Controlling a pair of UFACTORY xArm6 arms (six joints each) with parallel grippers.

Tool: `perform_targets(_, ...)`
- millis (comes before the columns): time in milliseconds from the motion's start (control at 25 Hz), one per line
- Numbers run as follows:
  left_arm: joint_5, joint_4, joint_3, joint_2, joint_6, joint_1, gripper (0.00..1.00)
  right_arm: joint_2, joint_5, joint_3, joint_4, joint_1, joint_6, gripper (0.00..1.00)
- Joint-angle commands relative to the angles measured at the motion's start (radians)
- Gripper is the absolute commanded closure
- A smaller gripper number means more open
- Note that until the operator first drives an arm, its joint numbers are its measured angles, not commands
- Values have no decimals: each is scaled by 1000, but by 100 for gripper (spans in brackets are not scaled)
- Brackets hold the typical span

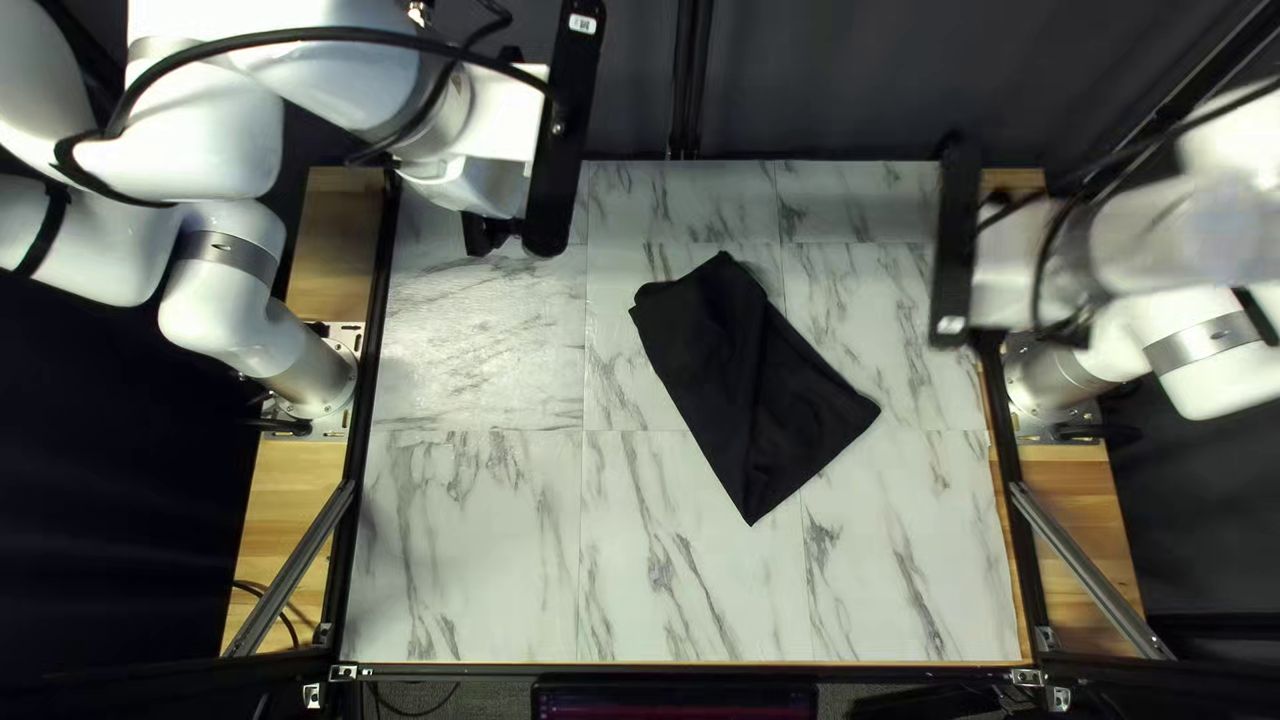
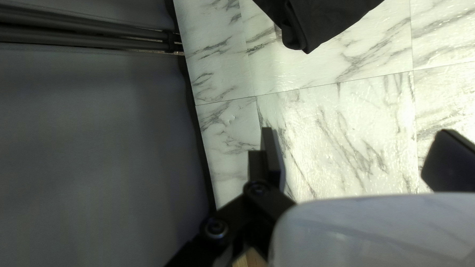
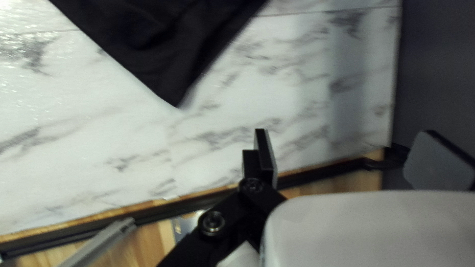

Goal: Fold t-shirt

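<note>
No text is readable. One small white label (image 1: 583, 23) sits on a long black bar (image 1: 567, 134) over the white, grey-veined tabletop's (image 1: 467, 560) far edge; a similar white label (image 1: 951, 324) marks another black bar (image 1: 955, 227) by its right edge.

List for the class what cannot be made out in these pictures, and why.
- Sleeves, collar and layer count of the folded black fabric t-shirt: lost in its dark folds, top left view.
- Most of the t-shirt: cut off by the edge, left wrist view.
- Fine creases near its corner: blurred, right wrist view.
- Details of the white right arm: blurred, partly cut off by the edge, top left view.
</note>
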Motion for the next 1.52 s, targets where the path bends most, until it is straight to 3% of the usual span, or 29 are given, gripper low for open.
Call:
perform_targets(40, 0, 0, 0, 0, 0, 0, 0, 113, -332, 153, -47, 78, 66, 0)
perform_targets(440, 0, 0, 0, 0, 0, 0, 0, 108, -328, 158, -58, 81, 72, 0)
perform_targets(560, 0, 0, 0, 0, 0, 0, 0, 313, -379, 66, -150, 32, 117, 0)
perform_targets(680, 0, 0, 0, 0, 0, 0, 0, 509, -378, -19, -292, 27, 250, 0)
perform_targets(760, 0, 0, 0, 0, 0, 0, 0, 556, -319, -53, -350, 61, 319, 0)
perform_targets(840, 0, 0, 0, 0, 0, 0, 0, 604, -193, -108, -382, 128, 378, 0)
perform_targets(1120, 0, 0, 0, 0, 0, 0, 0, 600, -204, -97, -390, 124, 376, 0)
perform_targets(1320, 0, 0, 0, 0, 0, 0, 0, 580, -344, -37, -407, 62, 290, 0)
perform_targets(1520, 0, 0, 0, 0, 0, 0, 0, 615, -381, -34, -425, 29, 250, 0)
